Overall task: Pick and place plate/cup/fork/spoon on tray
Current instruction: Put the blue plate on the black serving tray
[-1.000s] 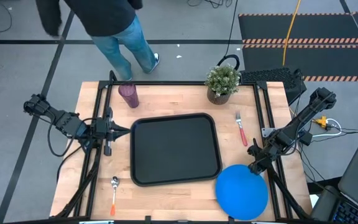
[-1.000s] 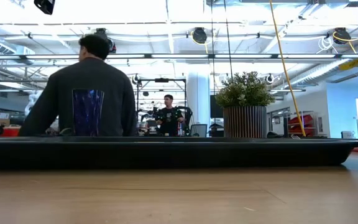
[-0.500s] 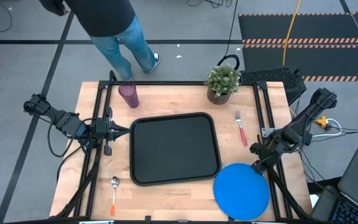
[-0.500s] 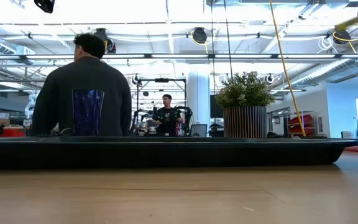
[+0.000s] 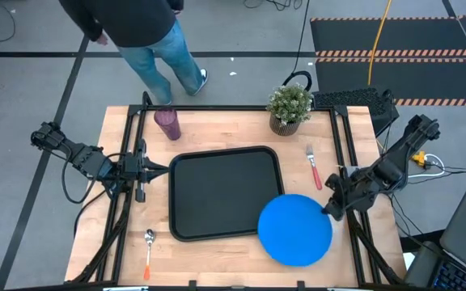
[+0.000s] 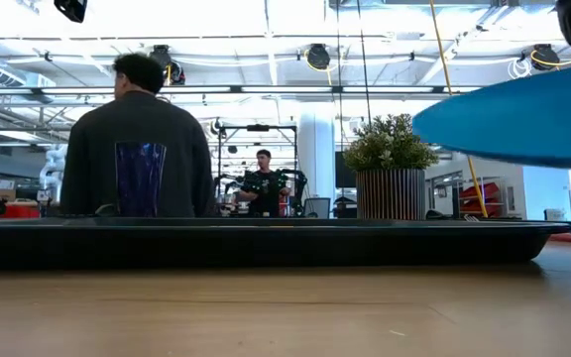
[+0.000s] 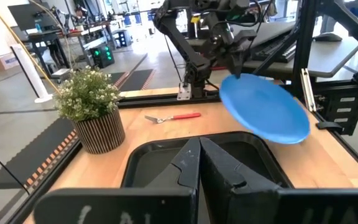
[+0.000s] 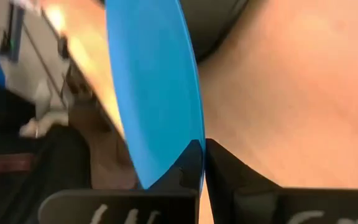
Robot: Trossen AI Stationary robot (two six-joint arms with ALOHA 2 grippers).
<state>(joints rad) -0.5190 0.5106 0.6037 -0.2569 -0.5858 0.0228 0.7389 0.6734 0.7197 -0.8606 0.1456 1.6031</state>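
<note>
Right gripper (image 5: 331, 209) clamps the rim of the plate (image 5: 295, 229); its fingers (image 8: 191, 163) pinch the blue edge. Plate is lifted off the table, tilted, hanging partly over the near right corner of the tray (image 5: 186, 202) and partly over bare table (image 5: 217, 129) beside it. Spoon (image 5: 149, 250) lies at the near left, just outside the tray. Left gripper (image 5: 156, 169) sits at the tray's left edge, fingers pressed together with nothing between them. Fork (image 5: 314, 167) lies right of the tray, farther back. Cup (image 5: 167, 124) stands upright at the far left; potted plant (image 5: 289, 108) at the far right. A person (image 5: 140, 32) stands beyond the table.
</note>
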